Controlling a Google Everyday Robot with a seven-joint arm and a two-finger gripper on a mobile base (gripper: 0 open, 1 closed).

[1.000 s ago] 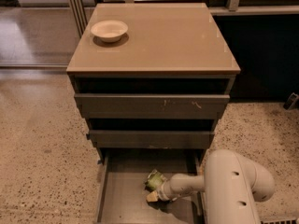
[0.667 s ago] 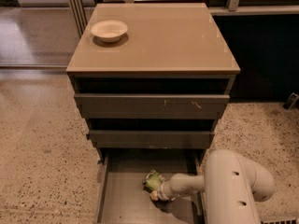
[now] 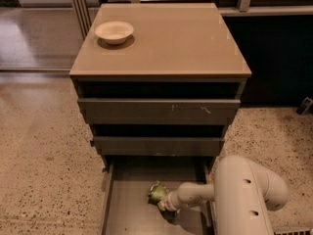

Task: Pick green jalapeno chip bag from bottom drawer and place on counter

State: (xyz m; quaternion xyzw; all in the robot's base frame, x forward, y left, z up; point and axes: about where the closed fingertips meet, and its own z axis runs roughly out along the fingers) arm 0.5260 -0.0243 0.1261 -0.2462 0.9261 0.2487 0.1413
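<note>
The bottom drawer is sitting pulled out at the 6 o'clock side of the cabinet, with its flat grey base showing. The chip bag, green and crumpled, is lying on the base of the drawer, about mid-width, about halfway along the visible part and clear of the middle drawer. The gripper is sitting down inside the bottom drawer at the bag's 5 o'clock edge, right against it. The gripper is closed, but I cannot tell whether it is gripping the bag. The white arm is reaching in from 3 o'clock; its thin end link is pointing toward 9 o'clock at the bag, and its thick rounded link is covering the drawer's 3 o'clock wall and filling the 5 o'clock corner of the view. The middle drawer and the top drawer are showing flat grey fronts with a dark gap above each. The worktop, tan and glossy, is carrying a white bowl near its 10 o'clock corner, well apart from the bag. Speckled floor is showing at 9 o'clock and 3 o'clock of the cabinet.
</note>
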